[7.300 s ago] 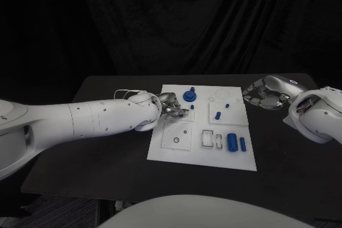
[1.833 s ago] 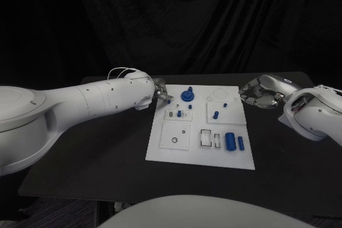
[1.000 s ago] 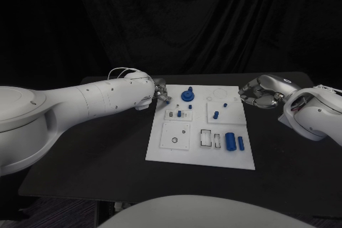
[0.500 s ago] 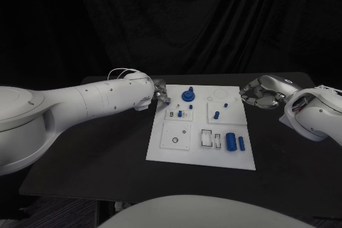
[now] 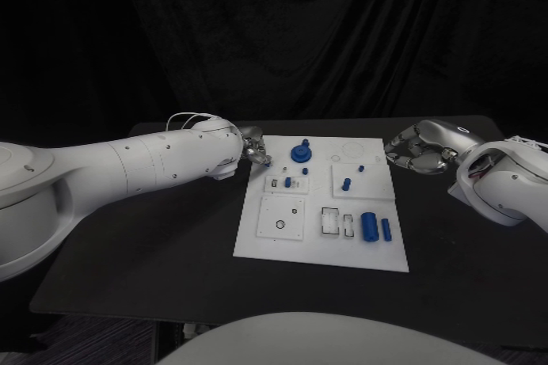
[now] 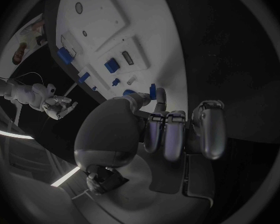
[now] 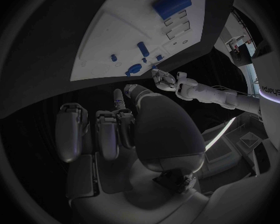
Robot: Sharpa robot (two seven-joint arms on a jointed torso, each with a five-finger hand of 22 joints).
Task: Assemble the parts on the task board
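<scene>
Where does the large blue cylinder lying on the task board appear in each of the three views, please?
Head view: large blue cylinder on the board's near right part.
Left wrist view: near the circle's rim.
Right wrist view: near the rim.
Shared landmark: the slimmer blue cylinder beside it.

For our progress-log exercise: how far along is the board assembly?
Done: a blue knob and small pegs stand on the white board. In hand: a small blue piece in the left fingertips; left hand curled at the board's edge, right hand curled beside it. To do: the thick cylinder and thin rod lie loose by open slots.
</scene>
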